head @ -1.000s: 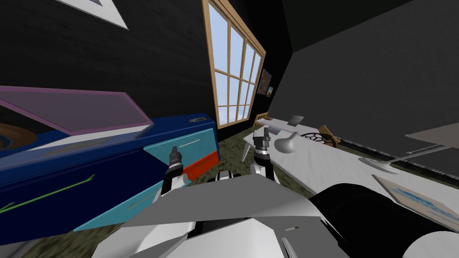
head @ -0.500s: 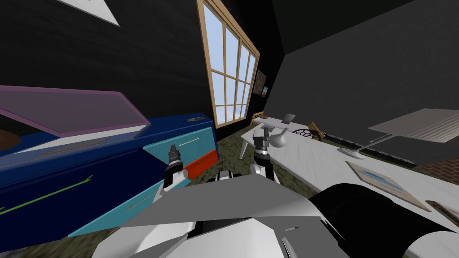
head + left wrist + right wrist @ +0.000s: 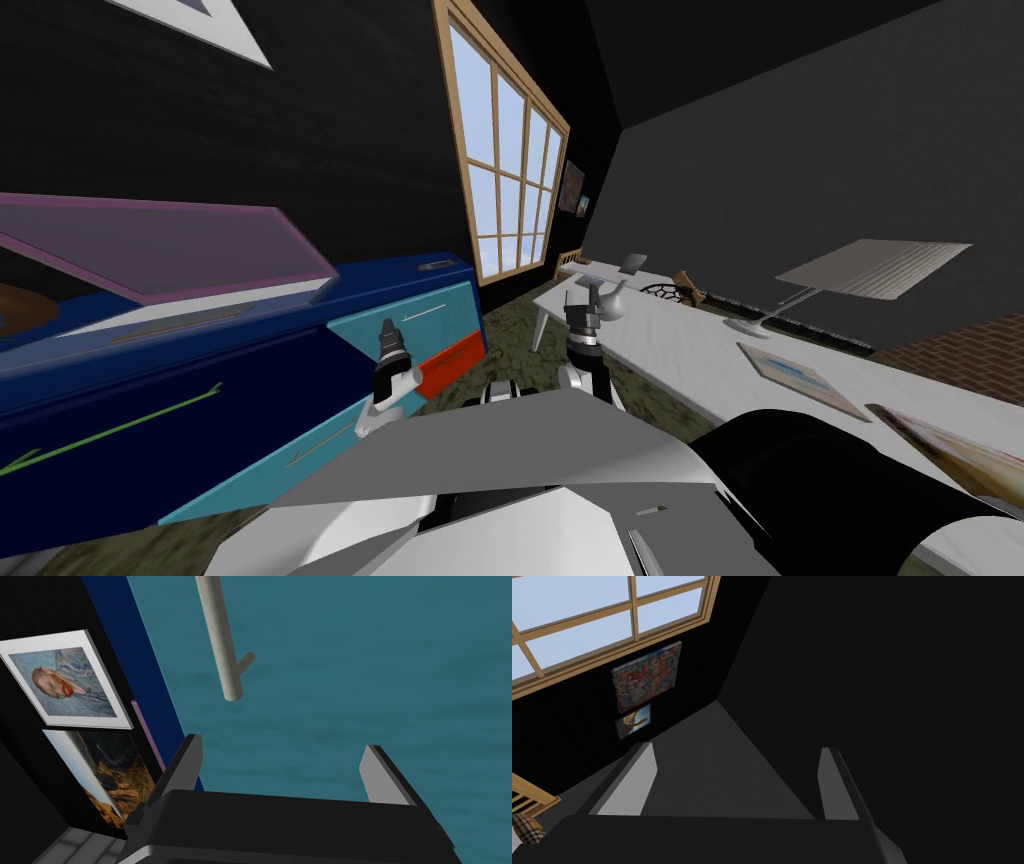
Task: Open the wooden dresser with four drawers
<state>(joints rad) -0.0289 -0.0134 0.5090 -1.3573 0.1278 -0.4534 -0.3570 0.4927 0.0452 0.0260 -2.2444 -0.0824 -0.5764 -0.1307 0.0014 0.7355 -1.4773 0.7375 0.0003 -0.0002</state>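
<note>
The dresser (image 3: 380, 275) stands at my left, dark blue with coloured drawer fronts: a teal upper drawer (image 3: 440, 312), a red one (image 3: 455, 362) under it, a long teal lower one (image 3: 300, 455) and a navy one with a green handle (image 3: 110, 430). My left gripper (image 3: 388, 336) hangs open just in front of the teal upper drawer. In the left wrist view the teal front (image 3: 350, 676) is close, and the end of its pale bar handle (image 3: 220, 641) lies beyond the left gripper (image 3: 282, 768), untouched. My right gripper (image 3: 585, 300) is raised and open (image 3: 737, 776), holding nothing.
A pink lidded box (image 3: 170, 240) sits open on the dresser top. A long white table (image 3: 700, 350) runs along my right with a lamp (image 3: 870, 270), a flat board (image 3: 800, 375) and small objects. A tall window (image 3: 505, 180) is ahead, with mottled floor (image 3: 510, 325) between dresser and table.
My view has swung, so the table, lamp and window have slid leftward in the picture. My left gripper stays at the teal drawer, tilted slightly more. The right arm holds its pose.
</note>
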